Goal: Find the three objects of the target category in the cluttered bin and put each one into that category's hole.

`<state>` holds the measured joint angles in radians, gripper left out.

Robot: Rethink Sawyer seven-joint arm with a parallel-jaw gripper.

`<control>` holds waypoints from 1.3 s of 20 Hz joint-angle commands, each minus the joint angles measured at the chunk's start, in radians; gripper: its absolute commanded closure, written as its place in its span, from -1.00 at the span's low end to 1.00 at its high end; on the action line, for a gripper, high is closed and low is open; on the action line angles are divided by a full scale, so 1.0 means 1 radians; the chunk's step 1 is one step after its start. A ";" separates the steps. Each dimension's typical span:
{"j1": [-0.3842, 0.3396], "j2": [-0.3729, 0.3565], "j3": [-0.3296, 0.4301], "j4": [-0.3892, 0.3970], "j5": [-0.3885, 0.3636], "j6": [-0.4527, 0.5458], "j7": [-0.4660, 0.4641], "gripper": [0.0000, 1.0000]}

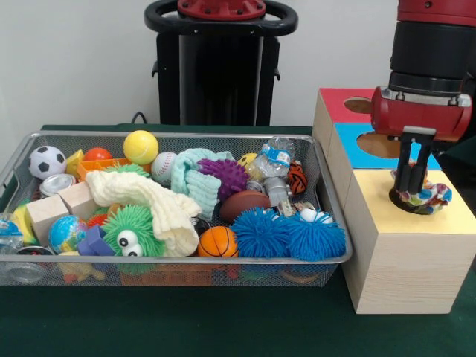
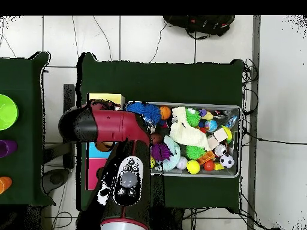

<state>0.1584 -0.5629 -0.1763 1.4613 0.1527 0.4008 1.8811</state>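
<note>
hand (image 1: 411, 187) closed on multicoloured toy (image 1: 426, 198) over yellow hole (image 1: 410, 204) of wooden box (image 1: 405, 260)

Two spiky balls (image 1: 286, 234) are blue, the knit cloth (image 1: 152, 204) cream — the box (image 1: 394, 245) shows red, blue, yellow panels.

tool (image 1: 413, 186) gripping multicoloured toy (image 1: 425, 198), yellow hole (image 1: 407, 201)
</note>
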 commanded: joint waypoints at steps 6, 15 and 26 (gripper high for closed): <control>-0.015 -0.083 -0.005 0.151 -0.008 0.219 0.129 1.00; -0.025 -0.104 0.006 0.156 -0.012 0.245 0.134 1.00; -0.029 -0.086 0.020 0.169 -0.014 0.190 0.146 1.00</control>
<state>0.1596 -0.6779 -0.1811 1.4712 0.1511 0.5396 1.8811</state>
